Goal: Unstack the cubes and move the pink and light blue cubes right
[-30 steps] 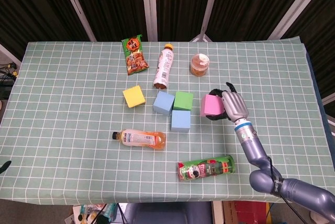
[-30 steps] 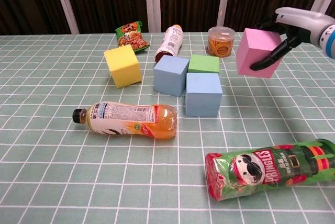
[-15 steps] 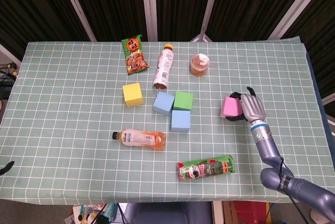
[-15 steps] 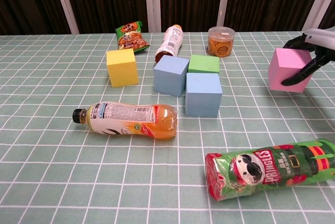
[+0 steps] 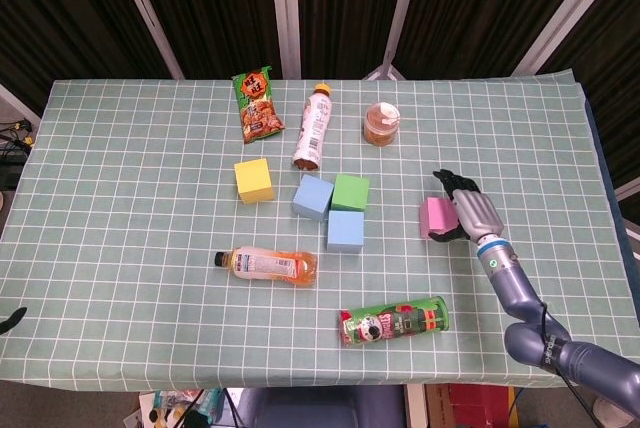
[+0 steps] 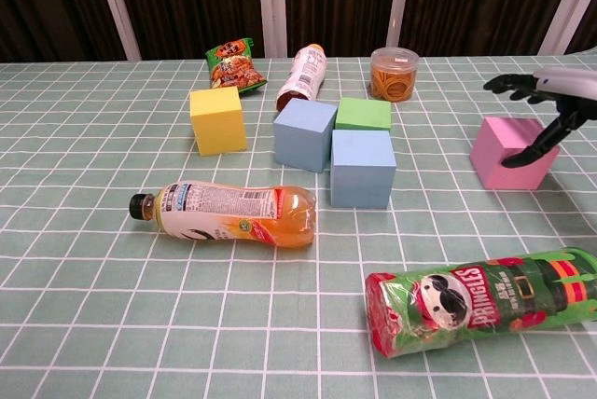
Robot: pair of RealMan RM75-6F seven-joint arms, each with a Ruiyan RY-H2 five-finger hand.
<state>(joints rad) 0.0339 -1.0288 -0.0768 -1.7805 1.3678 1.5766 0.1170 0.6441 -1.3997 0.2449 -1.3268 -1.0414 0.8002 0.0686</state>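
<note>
The pink cube (image 5: pixel 436 218) (image 6: pixel 508 152) rests on the table at the right, apart from the other cubes. My right hand (image 5: pixel 470 210) (image 6: pixel 550 105) hovers at its right side with fingers spread above it; the thumb reaches down across the cube's front face. Two light blue cubes (image 5: pixel 313 197) (image 5: pixel 346 231) sit mid-table, also seen in the chest view (image 6: pixel 305 133) (image 6: pixel 362 168). A green cube (image 5: pixel 350 191) (image 6: pixel 364 113) lies beside them, and a yellow cube (image 5: pixel 254 181) (image 6: pixel 218 119) stands further left. No cube is stacked. Only a fingertip of my left hand shows, at the left edge.
A Pringles can (image 5: pixel 395 320) (image 6: pixel 485 301) lies near the front right. An orange drink bottle (image 5: pixel 268 264) (image 6: pixel 229 213) lies front left of the cubes. Behind them are a white bottle (image 5: pixel 312 128), a snack bag (image 5: pixel 258 105) and a round jar (image 5: pixel 381 124).
My right hand carried the pink cube rightward and down onto the table, then spread its fingers off it. The yellow cube settled upright.
</note>
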